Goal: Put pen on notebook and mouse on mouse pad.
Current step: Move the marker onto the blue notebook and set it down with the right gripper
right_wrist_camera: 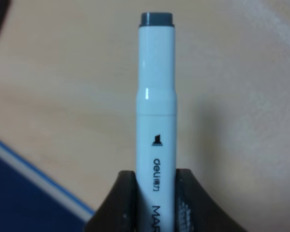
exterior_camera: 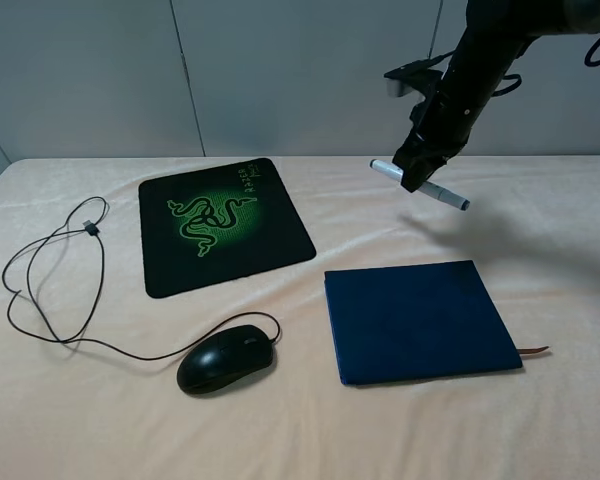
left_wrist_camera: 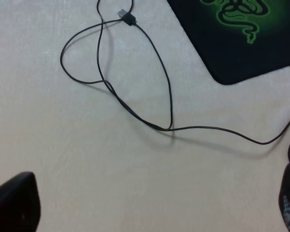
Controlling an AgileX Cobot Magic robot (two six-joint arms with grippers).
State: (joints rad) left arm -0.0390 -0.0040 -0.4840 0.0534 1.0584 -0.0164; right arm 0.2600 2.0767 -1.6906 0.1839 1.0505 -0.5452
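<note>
Your right gripper pinches the pen mid-barrel, held over the table past the notebook's far edge, likely to lay it flat; your left gripper hangs spread.

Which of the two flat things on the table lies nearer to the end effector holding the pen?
The dark navy blue closed notebook; the black square cloth mouse pad with the green snake emblem lies farther away, to the left.

Exterior high camera: oblique downward view of the whole table from its front. Left wrist camera: close, facing down on the mouse cable at the table's 9 o'clock. Right wrist camera: very close on the pen, at 1 o'clock. The overview shares both.
</note>
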